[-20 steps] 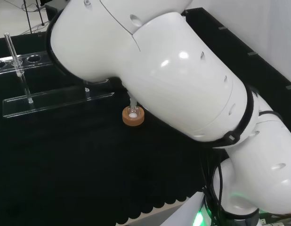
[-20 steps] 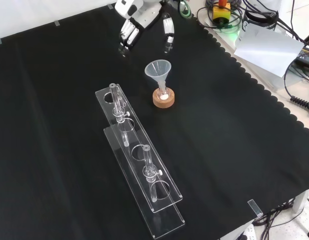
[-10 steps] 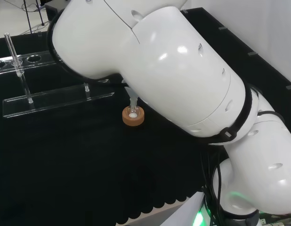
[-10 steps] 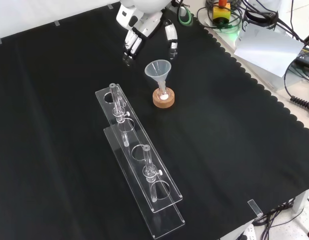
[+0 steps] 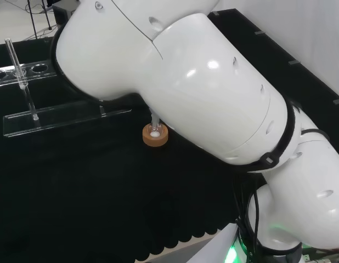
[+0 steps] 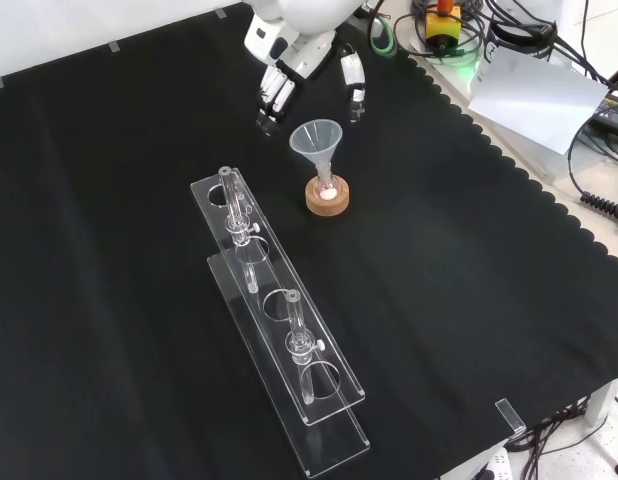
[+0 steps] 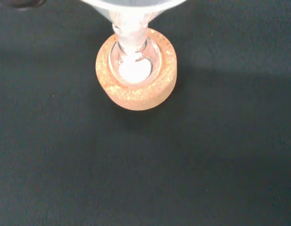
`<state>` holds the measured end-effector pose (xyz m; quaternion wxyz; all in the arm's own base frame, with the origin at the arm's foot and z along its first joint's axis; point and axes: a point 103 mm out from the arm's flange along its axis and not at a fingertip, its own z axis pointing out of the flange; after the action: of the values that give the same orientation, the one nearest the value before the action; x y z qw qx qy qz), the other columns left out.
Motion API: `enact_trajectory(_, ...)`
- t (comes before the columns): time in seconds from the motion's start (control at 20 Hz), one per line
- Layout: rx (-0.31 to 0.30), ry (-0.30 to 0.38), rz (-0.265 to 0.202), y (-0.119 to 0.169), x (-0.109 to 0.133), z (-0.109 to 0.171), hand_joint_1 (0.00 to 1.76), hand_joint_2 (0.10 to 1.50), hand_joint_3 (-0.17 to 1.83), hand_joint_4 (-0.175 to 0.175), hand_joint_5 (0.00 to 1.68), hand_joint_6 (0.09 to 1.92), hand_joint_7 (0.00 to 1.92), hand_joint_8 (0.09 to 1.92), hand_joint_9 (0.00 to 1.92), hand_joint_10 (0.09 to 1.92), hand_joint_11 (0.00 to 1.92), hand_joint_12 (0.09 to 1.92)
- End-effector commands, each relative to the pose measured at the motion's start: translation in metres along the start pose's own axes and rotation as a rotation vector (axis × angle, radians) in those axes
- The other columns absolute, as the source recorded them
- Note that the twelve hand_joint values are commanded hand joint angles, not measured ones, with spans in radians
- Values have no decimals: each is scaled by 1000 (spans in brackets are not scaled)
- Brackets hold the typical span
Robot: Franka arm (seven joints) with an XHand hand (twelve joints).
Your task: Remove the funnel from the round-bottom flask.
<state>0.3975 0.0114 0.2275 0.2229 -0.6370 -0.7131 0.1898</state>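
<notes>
Cork ring (image 6: 326,196) holds flask (image 7: 134,51) w/ funnel (image 6: 317,141) seated in it, mid worktop (image 6: 469,290). Hand (image 6: 307,62), fingers spread apart, has been brought nearer vs. 1 s ago; funnel not yet grasped.

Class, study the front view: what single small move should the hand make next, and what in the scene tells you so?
Probably ease down and forward until the fingers bracket the funnel's rim. The hand hovers open just beyond it, its fingers spread and touching nothing, while the funnel sits upright in the small flask on its cork ring.
</notes>
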Motion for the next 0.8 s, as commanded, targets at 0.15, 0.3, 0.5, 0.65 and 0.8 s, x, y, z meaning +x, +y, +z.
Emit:
enact_trajectory(0.15,-7,-20,0,2,4,4,587,646,373,-91,107,87,0,558,182,865,323,1462)
enact_trajectory(0.3,7,-57,5,6,6,7,591,648,371,-91,108,87,0,553,181,864,324,1460)
enact_trajectory(0.5,24,-74,7,12,6,10,595,653,362,-91,110,87,0,501,168,862,320,1453)
enact_trajectory(0.65,32,-76,4,16,6,12,596,656,356,-91,106,87,0,466,154,862,314,1449)
enact_trajectory(0.8,37,-77,1,20,7,14,597,658,352,-90,97,87,0,448,148,864,312,1448)
